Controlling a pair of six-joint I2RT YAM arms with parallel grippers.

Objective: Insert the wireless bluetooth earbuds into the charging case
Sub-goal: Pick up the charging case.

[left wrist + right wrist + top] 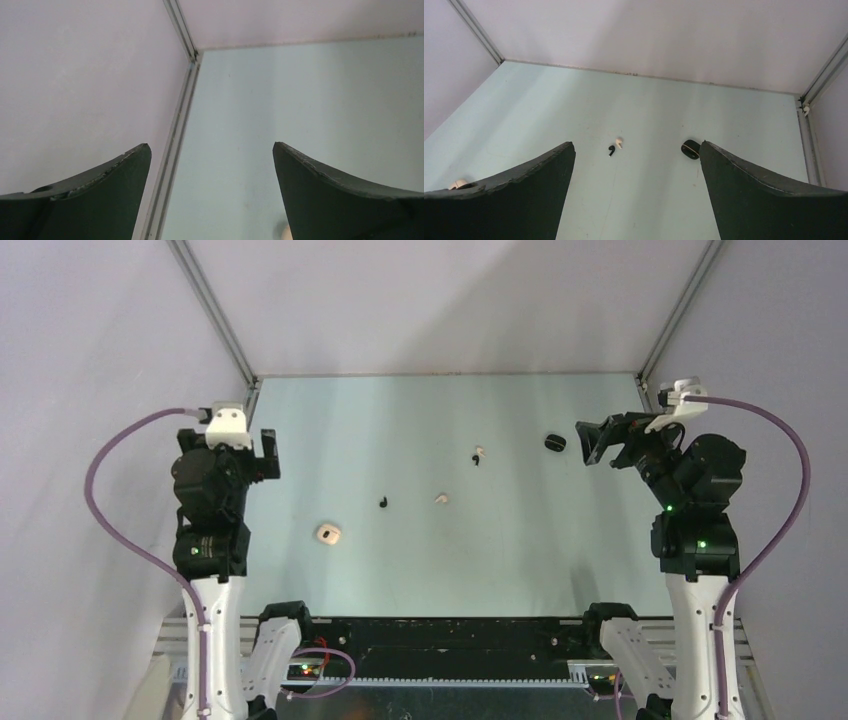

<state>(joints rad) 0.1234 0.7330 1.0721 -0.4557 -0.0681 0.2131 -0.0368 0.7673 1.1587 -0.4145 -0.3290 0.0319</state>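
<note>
Earbuds (441, 498) scattered loose on surface (520, 560) between beige case (328, 533) and black case (555, 442), left fingers (75, 200) and right fingers (774, 200) spread empty; best lowered squarely over one bud, pinching its stem.

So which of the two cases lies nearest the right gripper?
The black case, just off the tips of the right gripper. The beige case lies far off, toward the left side.
</note>
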